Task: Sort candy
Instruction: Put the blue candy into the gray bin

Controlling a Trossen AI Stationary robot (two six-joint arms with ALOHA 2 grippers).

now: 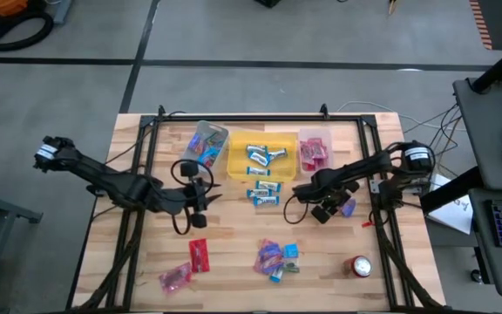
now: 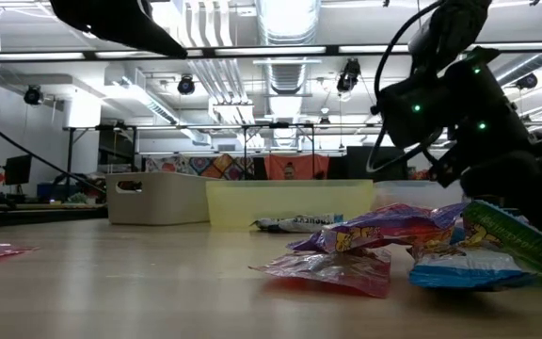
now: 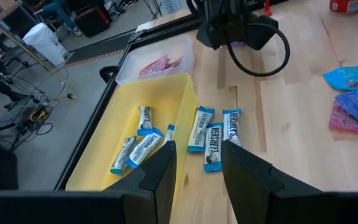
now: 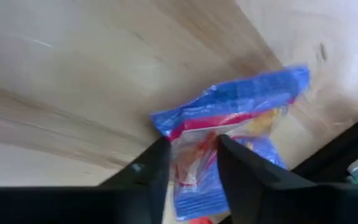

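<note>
Three bins stand at the table's far side: a clear bin (image 1: 206,144) with mixed pieces, a yellow bin (image 1: 236,157) with blue-and-white candy (image 3: 143,146), and a clear bin (image 1: 327,138) with red pieces. My right gripper (image 4: 194,165) points down at the table's right and is closing on a blue-purple candy (image 1: 348,208). My left gripper (image 3: 197,171) hangs open above the table beside the yellow bin's near wall, with nothing between its fingers. More blue-and-white candy (image 1: 264,194) lies on the wood below it. My right gripper is about to pinch the blue-purple candy between its two fingers, around the middle of its wrapper (image 4: 194,146), coming from above and pointing steeply down. The wrapper lies between the open fingers, not yet squeezed. Its free end (image 4: 272,87) lies flat on the table.
A heap of mixed candy (image 1: 274,257) lies near the front edge, with a red piece (image 1: 199,255) and a pink one (image 1: 175,277) to its left. A red and silver can (image 1: 360,266) stands at the front right. Black frame rails (image 1: 377,166) run along the table's sides.
</note>
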